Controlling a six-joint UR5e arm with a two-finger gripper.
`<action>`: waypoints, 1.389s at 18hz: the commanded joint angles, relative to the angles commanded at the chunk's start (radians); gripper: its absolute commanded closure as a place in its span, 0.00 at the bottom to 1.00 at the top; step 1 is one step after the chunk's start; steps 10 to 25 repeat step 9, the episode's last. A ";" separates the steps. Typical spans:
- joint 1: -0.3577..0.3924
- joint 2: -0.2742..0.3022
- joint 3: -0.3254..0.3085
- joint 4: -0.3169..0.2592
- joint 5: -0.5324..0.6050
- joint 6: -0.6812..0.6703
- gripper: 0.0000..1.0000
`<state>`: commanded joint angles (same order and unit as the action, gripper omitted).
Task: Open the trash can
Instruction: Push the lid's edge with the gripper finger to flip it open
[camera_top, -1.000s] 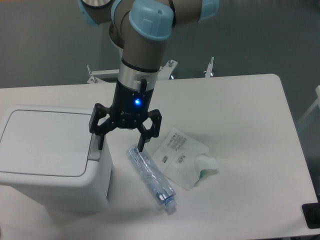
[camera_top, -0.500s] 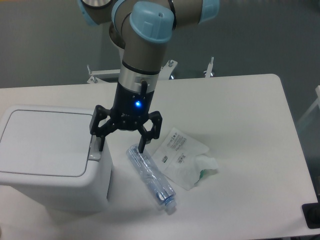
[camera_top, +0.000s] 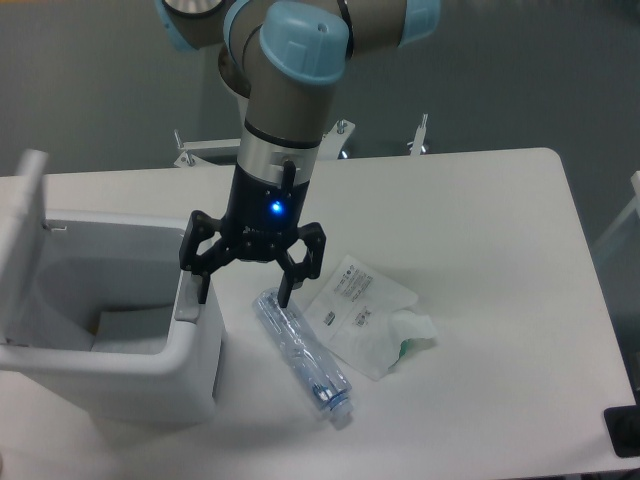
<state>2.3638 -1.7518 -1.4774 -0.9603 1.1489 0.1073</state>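
The large white trash can (camera_top: 190, 372) stands at the table's front left. Its lid (camera_top: 22, 230) stands swung up at the left side, and the hollow inside shows. The grey push-button tab (camera_top: 187, 303) sits on the can's right rim. My gripper (camera_top: 243, 286) hangs open at that rim. Its left finger (camera_top: 200, 278) rests on or just over the tab, and its right finger (camera_top: 287, 283) hangs outside the can above a clear crushed plastic bottle (camera_top: 301, 356). The gripper holds nothing.
The clear bottle lies on the table just right of the can. A flat plastic wrapper (camera_top: 360, 305) and a crumpled white-and-green scrap (camera_top: 410, 335) lie right of the bottle. A dark object (camera_top: 622, 432) sits at the table's front right corner.
The trash can's lid has sprung from flat and shut to upright and open. The gripper has stayed at the tab.
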 joint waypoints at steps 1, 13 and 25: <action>0.008 0.002 0.014 0.000 0.002 0.018 0.00; 0.112 0.021 0.029 -0.009 0.132 0.248 0.00; 0.112 0.021 0.029 -0.009 0.132 0.248 0.00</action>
